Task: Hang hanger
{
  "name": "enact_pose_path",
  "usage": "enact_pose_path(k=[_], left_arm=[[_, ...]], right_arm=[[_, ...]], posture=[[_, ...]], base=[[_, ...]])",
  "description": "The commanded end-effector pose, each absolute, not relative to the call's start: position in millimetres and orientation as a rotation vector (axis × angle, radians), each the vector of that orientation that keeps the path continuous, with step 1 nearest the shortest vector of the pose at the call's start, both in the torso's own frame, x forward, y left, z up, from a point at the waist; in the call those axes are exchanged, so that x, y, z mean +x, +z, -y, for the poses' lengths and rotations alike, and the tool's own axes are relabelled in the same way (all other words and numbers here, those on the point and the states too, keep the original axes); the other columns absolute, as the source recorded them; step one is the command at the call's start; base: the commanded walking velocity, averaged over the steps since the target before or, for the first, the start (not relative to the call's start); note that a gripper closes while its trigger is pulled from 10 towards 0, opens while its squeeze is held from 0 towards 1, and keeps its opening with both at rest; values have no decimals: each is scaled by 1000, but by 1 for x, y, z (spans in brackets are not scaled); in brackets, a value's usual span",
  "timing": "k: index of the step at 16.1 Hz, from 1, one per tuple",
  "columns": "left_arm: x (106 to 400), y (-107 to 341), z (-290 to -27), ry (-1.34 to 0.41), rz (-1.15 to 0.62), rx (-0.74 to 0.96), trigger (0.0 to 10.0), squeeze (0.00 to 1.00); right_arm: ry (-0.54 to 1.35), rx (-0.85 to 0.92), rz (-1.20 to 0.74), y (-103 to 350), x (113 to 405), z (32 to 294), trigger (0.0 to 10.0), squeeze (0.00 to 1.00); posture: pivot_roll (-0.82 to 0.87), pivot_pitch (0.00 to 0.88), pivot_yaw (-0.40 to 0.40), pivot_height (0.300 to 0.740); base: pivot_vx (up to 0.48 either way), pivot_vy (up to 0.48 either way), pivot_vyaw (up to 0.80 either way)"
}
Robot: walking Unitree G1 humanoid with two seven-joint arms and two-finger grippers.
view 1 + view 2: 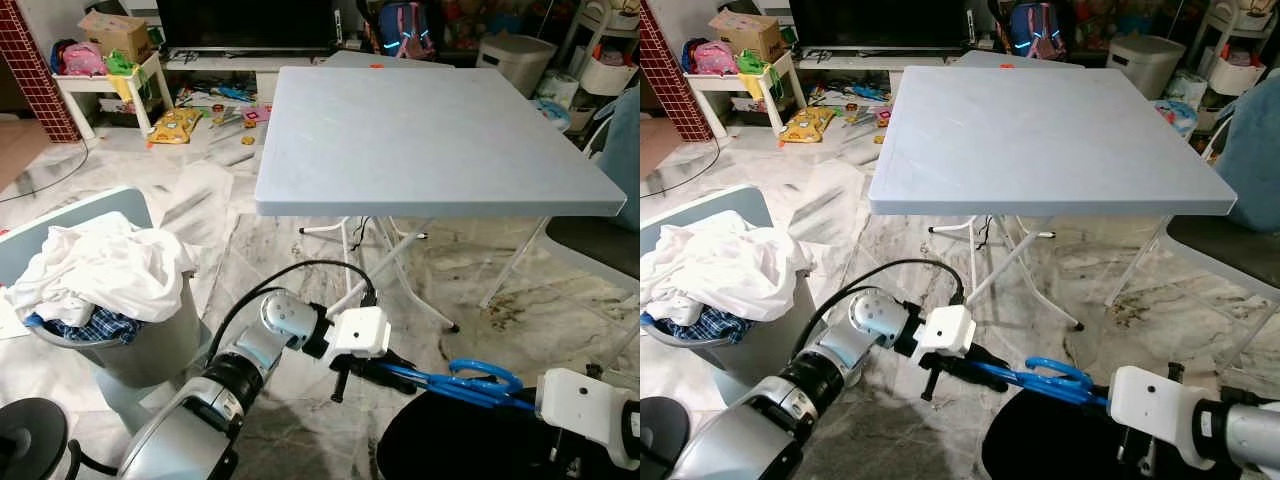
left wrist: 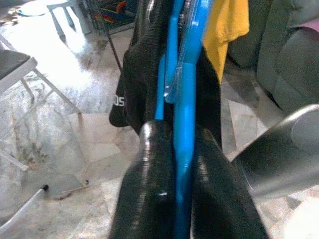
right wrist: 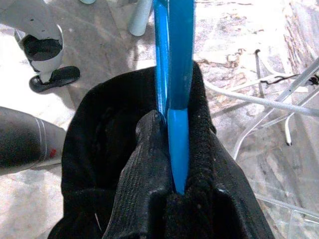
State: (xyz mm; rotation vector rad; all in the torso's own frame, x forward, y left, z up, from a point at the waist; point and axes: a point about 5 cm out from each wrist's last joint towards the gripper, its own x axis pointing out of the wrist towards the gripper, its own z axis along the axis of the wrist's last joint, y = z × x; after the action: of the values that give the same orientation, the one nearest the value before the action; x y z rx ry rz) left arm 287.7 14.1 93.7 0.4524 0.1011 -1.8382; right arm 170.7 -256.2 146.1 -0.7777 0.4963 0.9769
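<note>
Holding a blue hanger (image 1: 470, 383) low over the floor, in front of the grey folding table (image 1: 430, 130) — left gripper (image 1: 385, 368) pinching one end, right gripper (image 3: 172, 149) pressed onto the other. Carrying a black garment (image 1: 450, 440) — draping below. Standing nearby: laundry basket (image 1: 130, 340) heaped with clothes.

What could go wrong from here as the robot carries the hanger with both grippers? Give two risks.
1. The blue hanger is pinched between the left gripper and right gripper; uneven arm motion could twist or slip it.
2. The black garment hangs low beside the folding table legs and might snag.
</note>
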Motion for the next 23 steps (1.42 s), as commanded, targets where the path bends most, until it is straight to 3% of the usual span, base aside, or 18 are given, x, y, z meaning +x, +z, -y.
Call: enact_pose_path(k=[1, 3, 4, 5, 6, 11, 17, 20, 23], left_arm=[[289, 94, -13, -1839, -110, 476, 0, 0], [290, 90, -14, -1791, -112, 491, 0, 0], [292, 90, -15, -1753, -100, 459, 0, 0], [294, 90, -16, -1707, -100, 403, 0, 0], [294, 88, -18, -1689, -105, 405, 0, 0], [303, 83, -28, -1482, -106, 325, 0, 0], [313, 85, -31, -1299, -66, 316, 0, 0], [314, 84, -30, -1266, -68, 299, 0, 0], [316, 87, -26, -1232, -46, 258, 0, 0]], right_arm=[[976, -800, -454, 152, 174, 253, 10000, 0], [971, -806, -444, 151, 176, 251, 10000, 0], [973, -803, -443, 150, 177, 250, 10000, 161], [979, -791, -438, 148, 179, 247, 10000, 925], [973, -785, -425, 148, 183, 245, 10000, 1000], [874, -871, -295, 153, 217, 239, 10000, 1000], [764, -957, -202, 155, 239, 236, 10000, 1000], [679, -958, -189, 155, 247, 237, 10000, 1000], [472, -831, -171, 150, 256, 240, 10000, 1000]], posture=[[-96, 0, -28, 740], [-96, 0, -27, 740], [-97, 0, -26, 740], [-98, 0, -25, 740], [-97, 0, -27, 740], [-72, 0, -44, 740], [-71, 0, -48, 740], [-76, 0, -49, 740], [-73, 0, -56, 740]], base=[[0, 0, 0], [0, 0, 0], [0, 0, 0], [0, 0, 0], [0, 0, 0], [0, 0, 0], [0, 0, 0], [0, 0, 0], [0, 0, 0]])
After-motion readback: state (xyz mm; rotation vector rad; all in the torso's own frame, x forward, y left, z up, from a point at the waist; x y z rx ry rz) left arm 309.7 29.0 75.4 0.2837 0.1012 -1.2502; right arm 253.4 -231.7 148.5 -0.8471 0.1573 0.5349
